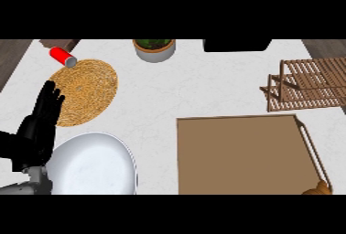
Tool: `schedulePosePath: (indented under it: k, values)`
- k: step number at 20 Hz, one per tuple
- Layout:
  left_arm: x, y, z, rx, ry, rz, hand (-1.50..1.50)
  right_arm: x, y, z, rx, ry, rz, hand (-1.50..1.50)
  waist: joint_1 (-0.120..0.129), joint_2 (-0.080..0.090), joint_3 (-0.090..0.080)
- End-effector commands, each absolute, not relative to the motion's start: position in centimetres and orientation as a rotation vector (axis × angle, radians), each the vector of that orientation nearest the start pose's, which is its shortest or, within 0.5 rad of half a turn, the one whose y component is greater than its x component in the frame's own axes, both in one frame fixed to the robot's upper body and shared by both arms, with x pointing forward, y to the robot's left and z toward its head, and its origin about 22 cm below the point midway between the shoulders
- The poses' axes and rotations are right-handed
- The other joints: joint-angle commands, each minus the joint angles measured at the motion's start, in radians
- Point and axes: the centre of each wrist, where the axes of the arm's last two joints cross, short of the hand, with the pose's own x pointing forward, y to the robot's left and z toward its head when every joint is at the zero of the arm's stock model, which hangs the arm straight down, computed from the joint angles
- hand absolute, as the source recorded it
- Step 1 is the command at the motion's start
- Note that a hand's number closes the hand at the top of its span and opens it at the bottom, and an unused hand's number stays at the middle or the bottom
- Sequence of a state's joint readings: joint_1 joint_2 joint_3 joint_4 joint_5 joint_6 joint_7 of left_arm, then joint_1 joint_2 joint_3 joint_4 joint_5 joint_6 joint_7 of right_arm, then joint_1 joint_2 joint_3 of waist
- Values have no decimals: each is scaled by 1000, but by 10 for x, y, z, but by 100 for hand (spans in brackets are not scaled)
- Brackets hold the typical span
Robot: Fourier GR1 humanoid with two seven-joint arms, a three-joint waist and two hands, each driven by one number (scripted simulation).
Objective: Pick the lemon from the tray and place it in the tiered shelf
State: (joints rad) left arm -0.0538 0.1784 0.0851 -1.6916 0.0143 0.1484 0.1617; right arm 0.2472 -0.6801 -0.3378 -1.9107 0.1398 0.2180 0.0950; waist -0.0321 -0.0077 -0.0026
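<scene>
The brown tray [243, 155] with a raised handle along its right side lies at the lower middle right. Its visible surface is bare, and no lemon shows anywhere in the head view. The wooden slatted tiered shelf [307, 84] stands at the right, just beyond the tray's far right corner. My left hand [40, 123] rests open at the left edge with its fingers pointing up, far from both tray and shelf. My right hand does not show.
A white plate [94, 167] lies at the lower left by my left forearm, a round woven mat [84, 91] beyond it. A red can [63, 56], a potted plant [154, 48] and a black object [236, 45] line the back. A small orange-brown thing [317, 188] shows at the tray's near right corner.
</scene>
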Motion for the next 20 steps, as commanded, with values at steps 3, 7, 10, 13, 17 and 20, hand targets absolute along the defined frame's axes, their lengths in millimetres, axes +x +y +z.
schedulePosePath:
  k: [3,7,10,13,17,20]
  values:
    - [260,268,71,237,-1591,46,0,164,-430,215,-931,-1453,493,150,21,5,2]
    - [255,254,65,260,-1619,51,0,175,-453,221,-946,-1454,432,150,31,7,3]
    - [252,264,61,240,-1607,34,0,192,-450,216,-970,-1444,411,150,37,8,3]
    - [249,264,55,239,-1611,26,0,199,-454,220,-967,-1446,358,150,37,8,3]
    - [263,274,45,252,-1614,38,0,235,-481,209,-980,-1450,344,150,42,11,3]
    - [248,265,53,245,-1631,54,0,251,-492,187,-979,-1443,302,150,46,10,3]
